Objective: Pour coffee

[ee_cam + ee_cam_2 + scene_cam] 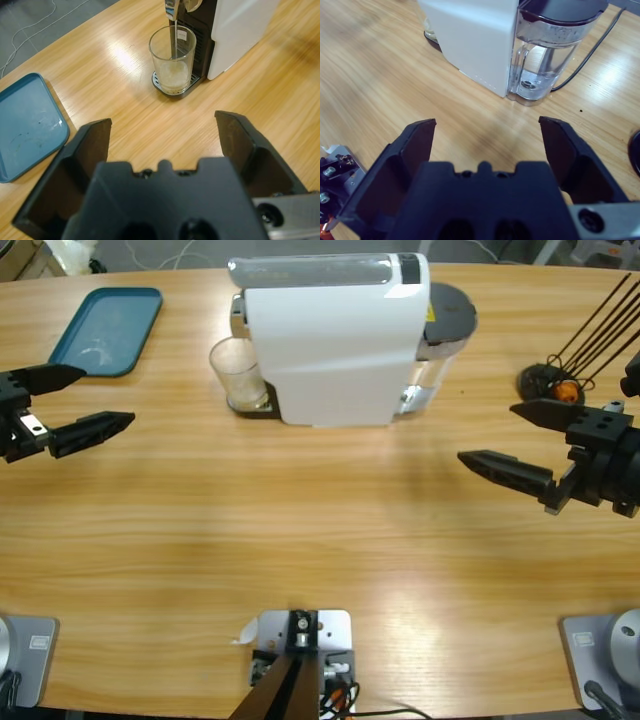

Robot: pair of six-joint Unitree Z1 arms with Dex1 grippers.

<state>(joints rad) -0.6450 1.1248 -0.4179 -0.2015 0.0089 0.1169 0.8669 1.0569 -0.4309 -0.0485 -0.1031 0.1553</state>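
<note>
Both tools hang wide and empty over the bench, the left tool near the teal tray, the right tool by the water tank, while coffee lies shallow in the glass under the white machine's spout.
</note>
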